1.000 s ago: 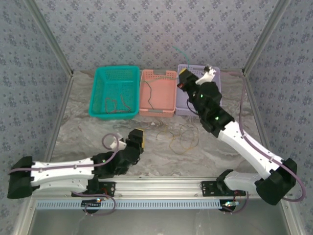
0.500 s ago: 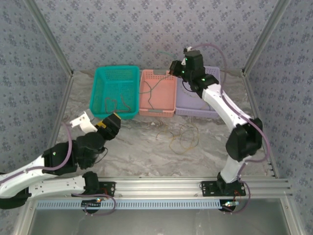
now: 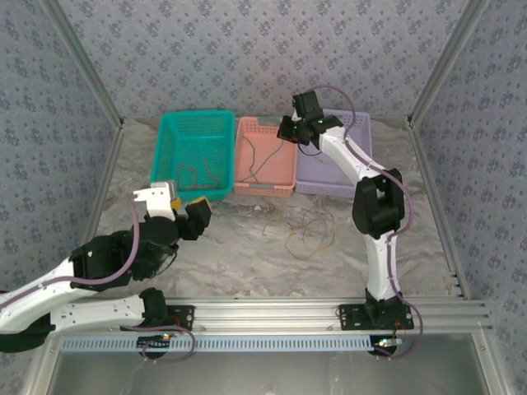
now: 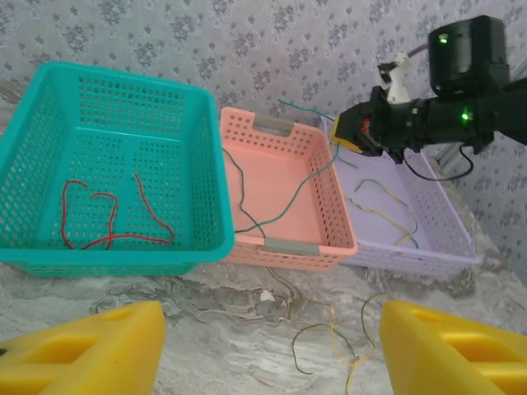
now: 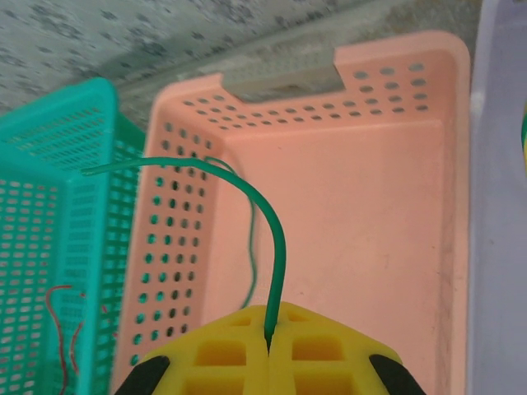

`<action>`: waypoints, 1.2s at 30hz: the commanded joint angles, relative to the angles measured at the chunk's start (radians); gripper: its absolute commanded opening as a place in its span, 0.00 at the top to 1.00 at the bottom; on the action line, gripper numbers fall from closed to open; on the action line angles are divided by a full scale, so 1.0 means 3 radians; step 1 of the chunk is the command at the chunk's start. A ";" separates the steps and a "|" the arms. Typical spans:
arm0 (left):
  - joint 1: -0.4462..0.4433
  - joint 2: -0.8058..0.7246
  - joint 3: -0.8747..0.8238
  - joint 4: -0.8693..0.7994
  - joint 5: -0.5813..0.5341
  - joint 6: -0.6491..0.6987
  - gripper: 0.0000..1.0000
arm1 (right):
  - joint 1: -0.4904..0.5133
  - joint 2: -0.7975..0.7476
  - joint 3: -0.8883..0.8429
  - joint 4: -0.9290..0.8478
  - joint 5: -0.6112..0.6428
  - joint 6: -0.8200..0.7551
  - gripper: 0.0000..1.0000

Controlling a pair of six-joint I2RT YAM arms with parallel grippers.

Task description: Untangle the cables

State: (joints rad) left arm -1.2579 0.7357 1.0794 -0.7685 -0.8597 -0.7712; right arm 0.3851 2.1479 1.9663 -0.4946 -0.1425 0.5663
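Right wrist: right end effector (image 5: pixel 269 339) pressed together, pinching green cable (image 5: pixel 278 239) above pink basket (image 5: pixel 395 247). Its free end arches toward teal basket (image 5: pixel 49 164). Release here and that end could drape across both baskets. Left end effector (image 4: pixel 270 350) spread, empty, above desk (image 4: pixel 206 288) near the tangled cables (image 4: pixel 333 337).

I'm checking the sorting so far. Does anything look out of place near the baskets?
Yes. A loose tangle of thin cables lies unsorted on the table. A green cable, pinched in the shut right claw, dangles only partly into the pink basket.
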 commanded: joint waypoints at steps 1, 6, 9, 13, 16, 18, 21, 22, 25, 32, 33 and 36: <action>0.0016 0.0058 0.0017 0.0103 0.0119 0.0167 0.31 | -0.0061 0.0162 0.0205 -0.0247 0.0025 -0.0072 1.00; 0.0018 0.0140 0.0056 0.0138 0.0193 0.0199 0.31 | -0.0067 0.0313 0.0383 -0.0442 0.0102 -0.0078 0.89; 0.0030 0.0147 0.0053 0.0164 0.0229 0.0194 0.32 | -0.0064 0.0357 0.0462 -0.0521 0.0193 -0.0079 0.92; 0.0033 0.0145 0.0050 0.0169 0.0242 0.0175 0.33 | -0.0082 0.0398 0.0584 -0.0585 0.0158 -0.0047 0.85; 0.0038 0.0124 0.0037 0.0171 0.0248 0.0160 0.33 | -0.0077 0.0443 0.0703 -0.0670 0.0138 -0.0051 0.65; 0.0036 0.0124 0.0038 0.0169 0.0253 0.0152 0.33 | -0.0067 0.0432 0.0762 -0.0735 0.0172 -0.0070 0.58; 0.0042 0.0142 0.0051 0.0149 0.0286 0.0153 0.33 | -0.0046 0.0244 0.0679 -0.0761 0.0332 -0.0107 0.56; 0.0044 0.0161 0.0058 0.0136 0.0300 0.0148 0.33 | -0.0041 0.0143 0.0599 -0.0727 0.0376 -0.0112 0.55; 0.0102 0.0246 0.0061 0.0117 0.0426 0.0122 0.33 | -0.0016 -0.0199 0.0356 -0.0653 0.0529 -0.0126 0.55; 0.0383 0.0656 -0.0073 0.0359 0.1247 0.0172 0.36 | 0.0312 -0.1491 -0.1216 -0.0375 0.1138 -0.0248 0.63; 0.0426 0.0724 -0.0106 0.0428 0.1377 0.0149 0.37 | 0.0372 -0.1677 -0.1470 -0.0379 0.1219 -0.0237 0.63; 0.0529 0.1006 -0.0234 0.0638 0.1708 -0.0020 0.37 | 0.0585 -0.2262 -0.2355 -0.0433 0.1412 0.0039 0.63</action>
State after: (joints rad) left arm -1.1206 0.9874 1.0466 -0.6514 -0.4877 -0.7422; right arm 0.5274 1.5536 1.4322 -0.5983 0.1783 0.5331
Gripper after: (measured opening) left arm 0.628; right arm 0.370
